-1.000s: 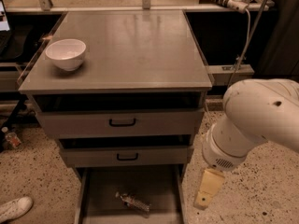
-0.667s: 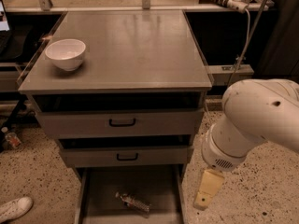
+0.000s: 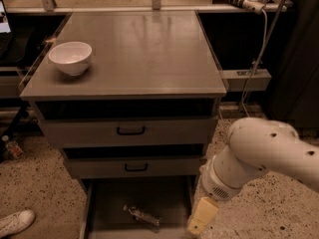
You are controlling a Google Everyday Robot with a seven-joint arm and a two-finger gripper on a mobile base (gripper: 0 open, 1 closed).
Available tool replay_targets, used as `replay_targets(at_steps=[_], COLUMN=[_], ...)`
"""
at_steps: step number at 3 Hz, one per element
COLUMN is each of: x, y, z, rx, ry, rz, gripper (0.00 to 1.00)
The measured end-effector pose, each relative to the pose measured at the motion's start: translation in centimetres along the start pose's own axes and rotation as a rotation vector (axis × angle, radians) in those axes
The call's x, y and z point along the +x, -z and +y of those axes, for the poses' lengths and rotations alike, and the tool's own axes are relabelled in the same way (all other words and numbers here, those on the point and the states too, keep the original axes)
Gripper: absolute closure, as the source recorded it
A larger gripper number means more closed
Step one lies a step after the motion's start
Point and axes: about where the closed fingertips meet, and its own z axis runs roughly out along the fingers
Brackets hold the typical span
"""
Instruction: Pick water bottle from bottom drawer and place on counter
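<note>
Well, the water bottle (image 3: pixel 142 215) lies on its side on the flat floor of the bottom drawer (image 3: pixel 172 195), which stands pulled out at the foot of the cabinet. The bottle sits a little left of the drawer's middle and towards its front, tilted across the floor, apart from both side rails.

The white arm (image 3: pixel 259 153) reaches in from the right edge and bends down beside the cabinet. Its gripper (image 3: pixel 202 217) (only a pale cream piece shows, at the very bottom of the view) hangs just off the drawer's right rail, above the front right corner and well to the right of the bottle, not touching it. Whether the jaws are apart or together I cannot tell.

Above the open drawer are two closed grey drawers with black handles, the upper drawer (image 3: pixel 169 131) and the middle drawer (image 3: pixel 94 169). The grey tabletop (image 3: pixel 149 54) caps the cabinet, and a white bowl (image 3: pixel 70 57) stands upright near its left edge.

On the speckled floor (image 3: pixel 40 183) at the lower left, the toe of a white shoe (image 3: pixel 15 223) pokes in. A white cable (image 3: pixel 256 59) hangs down at the upper right.
</note>
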Motion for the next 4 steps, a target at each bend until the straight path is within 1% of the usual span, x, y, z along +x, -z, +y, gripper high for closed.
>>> replay_targets(at_steps=[1,2,3,4], x=[-1.3,-3.0,-3.0,-3.1], y=[-6.5,-11.7,-11.9,-15.0], z=[-0.3,-1.5,-1.5,-1.7], rx=[-0.034,-0.056,-0.059,-0.046], ry=[-0.058,-0.104,-0.105,-0.134], rz=[-0.075,-0.135,-0.136,-0.129], gripper=[0.00,0.00,0.00,0.00])
